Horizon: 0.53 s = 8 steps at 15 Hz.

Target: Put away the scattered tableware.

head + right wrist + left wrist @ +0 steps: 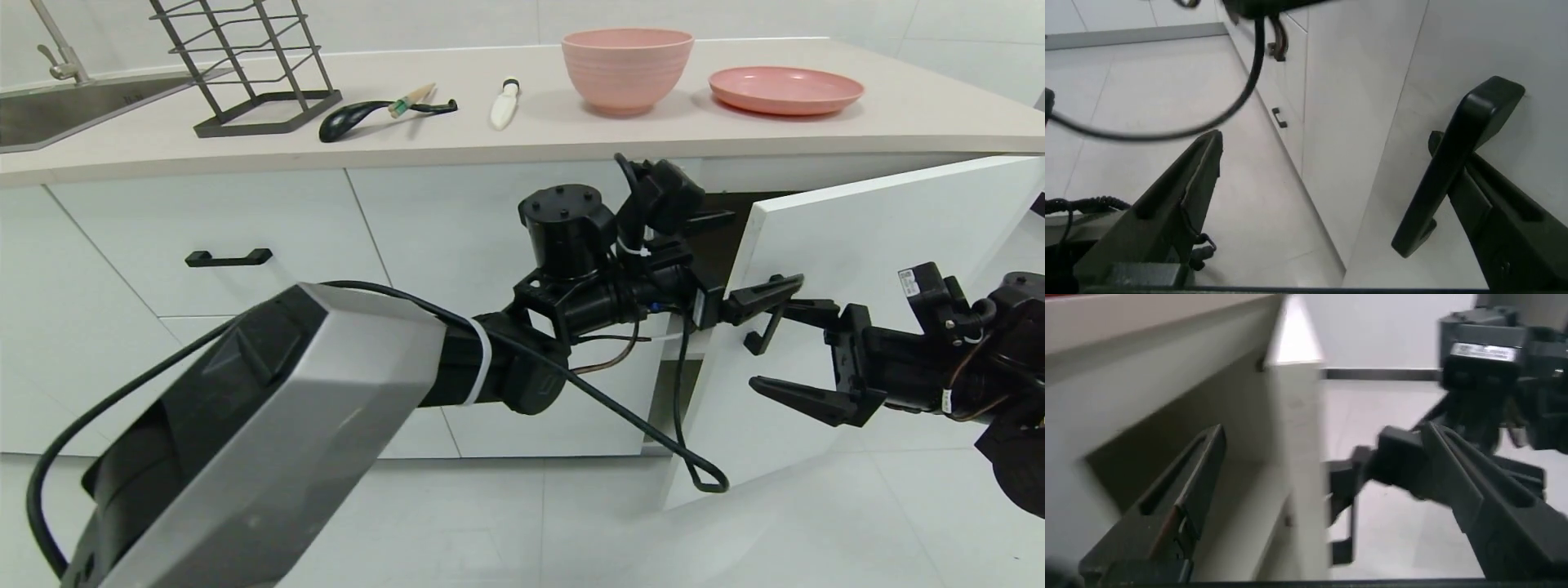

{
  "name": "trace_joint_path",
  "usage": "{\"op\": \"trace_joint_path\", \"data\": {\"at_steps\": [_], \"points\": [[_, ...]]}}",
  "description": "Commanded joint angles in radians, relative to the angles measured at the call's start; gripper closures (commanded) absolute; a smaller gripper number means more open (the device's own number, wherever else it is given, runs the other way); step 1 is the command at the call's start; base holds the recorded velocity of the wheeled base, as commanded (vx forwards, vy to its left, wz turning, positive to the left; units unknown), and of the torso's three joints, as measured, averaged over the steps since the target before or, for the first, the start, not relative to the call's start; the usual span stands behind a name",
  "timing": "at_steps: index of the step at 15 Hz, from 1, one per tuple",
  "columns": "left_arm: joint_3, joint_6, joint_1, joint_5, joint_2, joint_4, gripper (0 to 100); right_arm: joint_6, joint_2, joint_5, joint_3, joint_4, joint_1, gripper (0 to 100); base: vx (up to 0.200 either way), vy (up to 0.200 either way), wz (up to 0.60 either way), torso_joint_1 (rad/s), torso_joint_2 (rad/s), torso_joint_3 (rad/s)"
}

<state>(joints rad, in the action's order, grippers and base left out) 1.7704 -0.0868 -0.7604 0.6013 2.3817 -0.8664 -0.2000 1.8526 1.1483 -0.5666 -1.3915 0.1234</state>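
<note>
Both arms are low at the cabinet front, and the tableware sits well above them on the counter [457, 143]. L to R up there: black spoon [347, 118] with a small brush [412, 99] lying across its handle, white knife [504, 104], pink bowl [627, 69], then the pink plate [785, 88] just beside the bowl. The rack [245, 69] and sink [77, 106] are further to the left.

The cabinet door [882, 220] is swung open. The right gripper [775, 333] is out in front of the door with its fingers spread wide. The black handle [1454, 180] sits between them, close against one finger, and nothing is gripped. The left gripper [1323, 437] is at the door's free edge with its fingers apart. It looks to straddle that edge, one finger inside the cabinet, tho the wrist view is blurry so I can't be sure. Neither gripper is near the bowl or plate.
</note>
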Motion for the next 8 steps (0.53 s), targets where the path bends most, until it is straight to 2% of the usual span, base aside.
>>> {"op": "trace_joint_path", "data": {"at_steps": [1, 3, 4, 6, 7, 8], "points": [[0.049, 0.001, -0.046, 0.028, 0.073, -0.005, 0, -0.006, -0.015, 0.011, 0.004, -0.001, 0.001, 0, 0.000, 0.000, 0.00, 0.000, 0.00, 0.000], [0.050, 0.004, -0.076, 0.032, 0.071, -0.005, 0, -0.007, -0.010, 0.007, 0.005, -0.001, -0.004, 0, 0.000, 0.000, 0.00, 0.000, 0.00, 0.000], [0.049, 0.024, -0.085, 0.032, 0.070, -0.014, 0, -0.007, -0.007, 0.001, 0.010, -0.001, -0.007, 0, 0.000, 0.000, 0.00, 0.000, 0.00, 0.000], [0.047, 0.101, -0.099, 0.031, 0.068, -0.072, 0, -0.027, 0.010, -0.032, 0.013, -0.001, -0.018, 0, 0.000, 0.000, 0.00, 0.000, 0.00, 0.000], [0.046, 0.167, -0.111, 0.028, 0.068, -0.109, 0, -0.030, 0.020, -0.071, 0.024, -0.001, -0.039, 0, 0.000, 0.000, 0.00, 0.000, 0.00, 0.000], [0.046, 0.194, -0.117, 0.026, 0.068, -0.123, 0, -0.032, 0.022, -0.084, 0.033, -0.001, -0.051, 0, 0.000, 0.000, 0.00, 0.000, 0.00, 0.000]]}}
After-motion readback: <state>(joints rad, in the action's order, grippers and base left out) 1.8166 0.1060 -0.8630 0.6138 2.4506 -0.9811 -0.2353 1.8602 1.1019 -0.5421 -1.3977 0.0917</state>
